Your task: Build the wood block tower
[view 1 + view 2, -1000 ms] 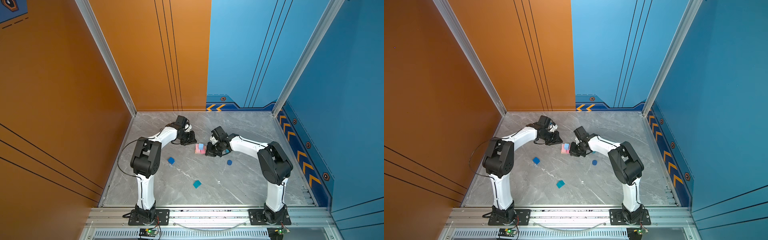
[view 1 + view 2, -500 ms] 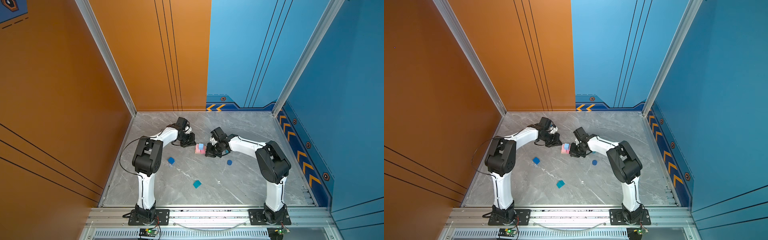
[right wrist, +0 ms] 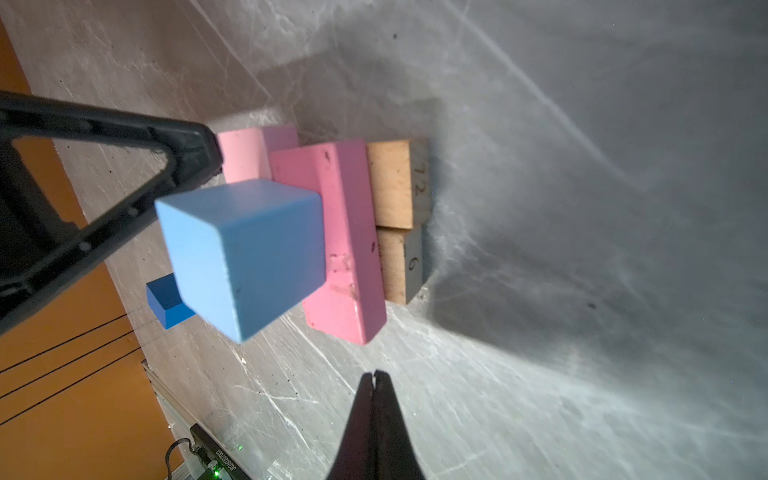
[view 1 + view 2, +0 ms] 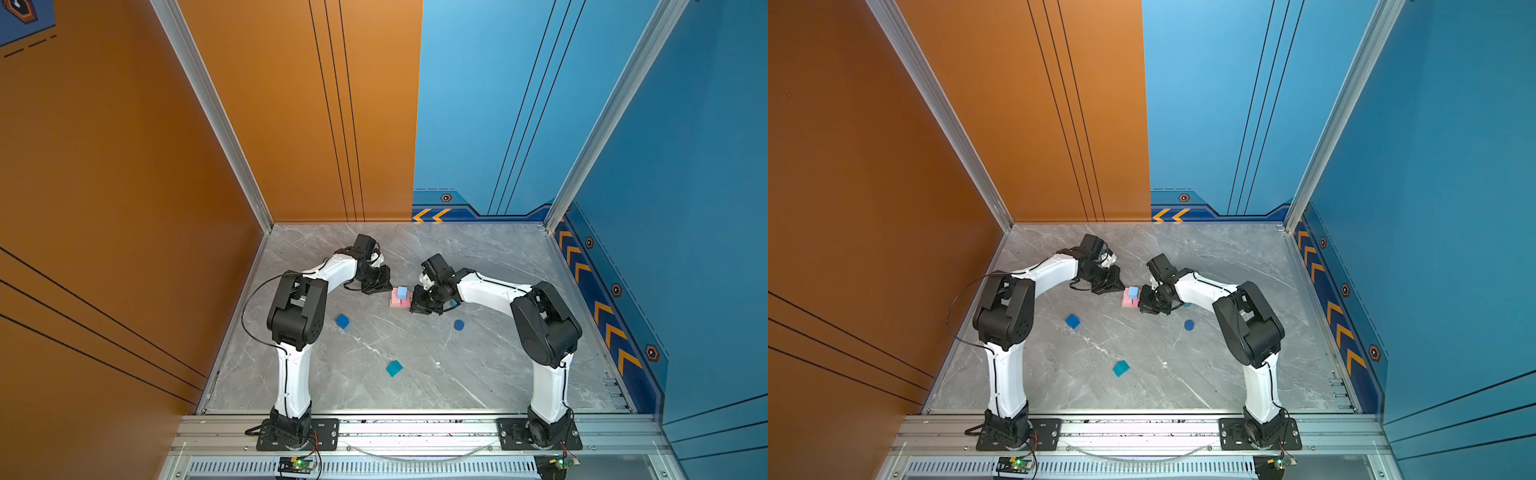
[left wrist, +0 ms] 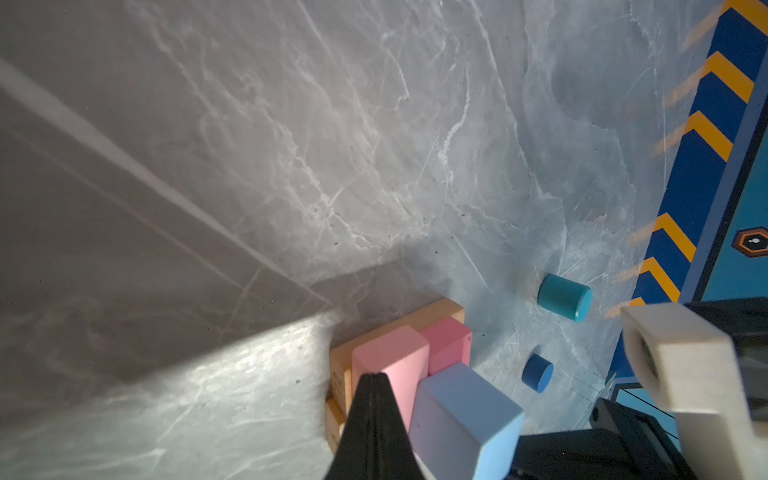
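Near the middle of the grey marbled bench (image 4: 415,395), in both top views, we count one low tower (image 4: 400,297): one light-blue painted wooden cube (image 4: 402,292) on top of pink painted wooden bars (image 4: 395,302). Well apart from it lie one dark-blue wooden cube (image 4: 342,321), one teal wooden cube (image 4: 394,368) and one dark-blue short wooden cylinder (image 4: 459,325). In a top view, one teal short wooden cylinder (image 4: 1187,305) peeks out beneath the right arm (image 4: 1200,289). The left tool (image 4: 387,287) and the right tool (image 4: 413,306) flank the tower, each just beside it. Around the bench stand orange wall panels (image 4: 291,104) on the left and blue wall panels (image 4: 498,104) on the right.

From the left wrist view we count two pink bars side by side, laid across two tan bare-wood bars (image 5: 399,322), with the light-blue cube on top. The left tool (image 5: 372,379) is clenched, jaws pressed together around nothing. Its tip overlaps one pink bar, and we cannot tell whether it touches. Both cylinders rest on the bench beyond the tower.

From the right wrist view we count two pink and two tan bars. The right tool (image 3: 376,374) is clenched on nothing, its tip near the closer pink bar but apart from it. The left tool's tip lies just beside the farther pink bar.
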You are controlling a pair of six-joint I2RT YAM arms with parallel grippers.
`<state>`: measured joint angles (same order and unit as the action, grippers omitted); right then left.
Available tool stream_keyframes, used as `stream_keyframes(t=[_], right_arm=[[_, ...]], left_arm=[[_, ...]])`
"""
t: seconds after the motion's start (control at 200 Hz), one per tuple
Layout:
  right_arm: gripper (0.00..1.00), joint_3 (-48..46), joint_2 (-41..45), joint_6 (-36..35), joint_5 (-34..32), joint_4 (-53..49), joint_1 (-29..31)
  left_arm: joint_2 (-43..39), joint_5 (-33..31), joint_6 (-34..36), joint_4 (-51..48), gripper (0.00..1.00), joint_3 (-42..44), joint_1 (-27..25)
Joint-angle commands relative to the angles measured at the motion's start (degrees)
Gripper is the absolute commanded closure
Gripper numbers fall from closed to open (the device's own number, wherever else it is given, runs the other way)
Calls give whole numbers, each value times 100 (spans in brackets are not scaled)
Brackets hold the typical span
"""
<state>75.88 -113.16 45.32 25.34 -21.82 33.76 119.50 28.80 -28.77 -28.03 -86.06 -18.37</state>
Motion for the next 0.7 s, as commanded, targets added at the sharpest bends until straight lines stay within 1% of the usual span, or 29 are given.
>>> stream_keyframes(t=[0.0,0.696], right_arm=[[100,-5,-153,88,6,66,-18],[100,36,-248,166,-3,255,-45]], left_arm=[[126,-1,77,-132,95,-130,14],[13,12,52,-132,95,-109,-70]])
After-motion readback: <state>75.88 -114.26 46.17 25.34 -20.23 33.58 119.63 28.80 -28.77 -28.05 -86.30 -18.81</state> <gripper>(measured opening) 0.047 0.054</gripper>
